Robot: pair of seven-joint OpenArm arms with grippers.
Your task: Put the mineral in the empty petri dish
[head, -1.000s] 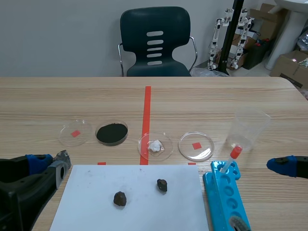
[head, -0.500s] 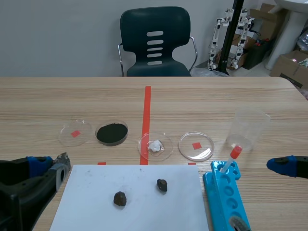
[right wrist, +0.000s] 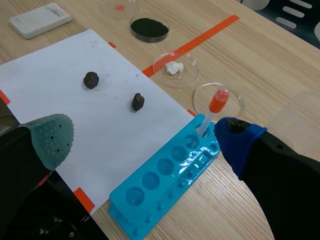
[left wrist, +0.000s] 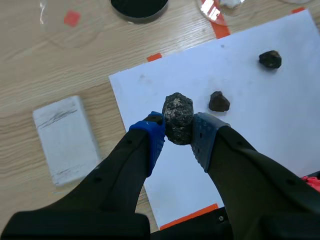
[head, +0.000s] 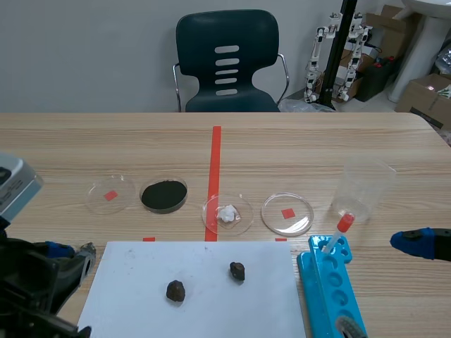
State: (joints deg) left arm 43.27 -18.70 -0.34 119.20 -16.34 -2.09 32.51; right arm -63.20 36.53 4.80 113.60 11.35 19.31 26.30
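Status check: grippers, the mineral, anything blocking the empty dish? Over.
Left gripper shut on mineral, near the white paper. Right gripper open, by the blue rack. Nothing between mineral and the empty petri dish beside the black powder.

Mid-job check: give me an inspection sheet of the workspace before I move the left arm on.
Surface: wooden table, with a white paper sheet on its near side.
Job's things: mineral gripped in the left gripper; two loose minerals on the paper; far-left empty dish; right empty dish.
Clutter: black powder dish, dish with white lump, clear beaker, blue rack holding a red-capped tube, white block.
Grippers: left shut on the mineral; right gripper open, holding nothing.
Cables: nothing seen.
Surroundings: black chair, cardboard boxes.
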